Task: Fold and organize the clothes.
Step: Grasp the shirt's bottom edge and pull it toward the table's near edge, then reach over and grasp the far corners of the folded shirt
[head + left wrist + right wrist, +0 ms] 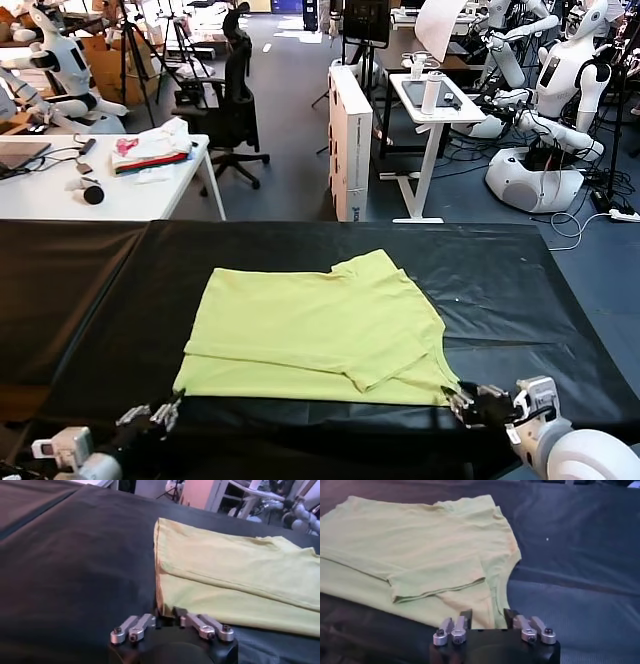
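A: Where is the T-shirt [315,330]?

B: It lies flat in the middle of the black counter [500,290], already folded once so a top layer covers part of the layer beneath, with one sleeve on top. Both tools sit at the shirt's near edge, the edge closest to the robot.

A: And the tools?

B: The left tool [165,412] is at the shirt's near left corner, its fingers spread, holding nothing. The right tool [462,402] is at the near right corner, also spread and empty. In each wrist view the shirt's hem lies just ahead of the fingertips, at the mouth of the jaws rather than between them.

A: How should the next fold go?

B: Probably both tools should pinch the shirt's far edge at the same height, catching every layer, then lift and carry the edge evenly toward the robot so the cloth does not twist or bunch.
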Motion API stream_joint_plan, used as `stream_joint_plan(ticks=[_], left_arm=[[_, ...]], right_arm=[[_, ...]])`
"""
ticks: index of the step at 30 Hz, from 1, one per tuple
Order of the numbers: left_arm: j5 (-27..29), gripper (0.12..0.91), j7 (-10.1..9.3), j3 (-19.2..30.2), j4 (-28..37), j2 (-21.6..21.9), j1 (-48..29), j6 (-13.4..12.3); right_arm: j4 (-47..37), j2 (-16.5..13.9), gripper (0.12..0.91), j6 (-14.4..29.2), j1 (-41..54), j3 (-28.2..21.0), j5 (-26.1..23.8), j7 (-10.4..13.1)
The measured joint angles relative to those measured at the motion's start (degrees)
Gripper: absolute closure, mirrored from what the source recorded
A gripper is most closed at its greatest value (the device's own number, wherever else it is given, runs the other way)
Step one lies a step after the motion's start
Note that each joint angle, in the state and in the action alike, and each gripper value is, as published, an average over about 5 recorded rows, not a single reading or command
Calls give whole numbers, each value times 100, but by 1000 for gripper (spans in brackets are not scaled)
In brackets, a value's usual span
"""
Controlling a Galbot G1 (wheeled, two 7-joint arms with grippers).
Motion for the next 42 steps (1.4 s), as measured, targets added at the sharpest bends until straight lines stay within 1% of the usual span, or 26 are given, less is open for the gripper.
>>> stream_joint_plan(ticks=[2,5,7,11,15,17,20,24,28,31,35,42], left_arm=[[-278,130,-184,43,55,97,-297,170],[-732,124,-521,193,232,312,-964,364],[-968,123,-646,342,411,490,-1479,430],[-1415,123,-735,749,938,843,-2535,508],[-1783,123,-809,1200,1607,990,-3486,598],[-1866,123,-789,1442,1966,997,-3929,636],[-1903,123,-697,1821,2508,953,-4538,716],[-1863,123,-495,2297,3218,832,-5225,848],[-1776,123,-389,2638,3852,682,-5743,892],[-1757,123,-333,2783,4222,602,-5986,907],[-1728,123,-245,2909,4535,555,-6145,930],[-1559,123,-140,3025,4740,467,-6261,898]], right_arm=[[-350,66,118,0,596,-269,-16,-27],[-927,211,118,0,1562,-774,-57,-45],[-1330,337,118,0,2188,-1127,-95,-92],[-2152,654,118,0,3270,-1774,-296,-261],[-2902,1001,118,0,4089,-2316,-578,-495],[-3223,1165,118,0,4377,-2534,-676,-591],[-3628,1390,118,0,4660,-2787,-782,-650],[-3993,1628,118,0,4855,-2986,-872,-593],[-4207,1812,118,0,4917,-3055,-900,-501],[-4307,1928,118,0,4924,-3081,-938,-463],[-4383,2016,118,0,4930,-3107,-1009,-459],[-4497,2145,118,0,4980,-3135,-1110,-467]])
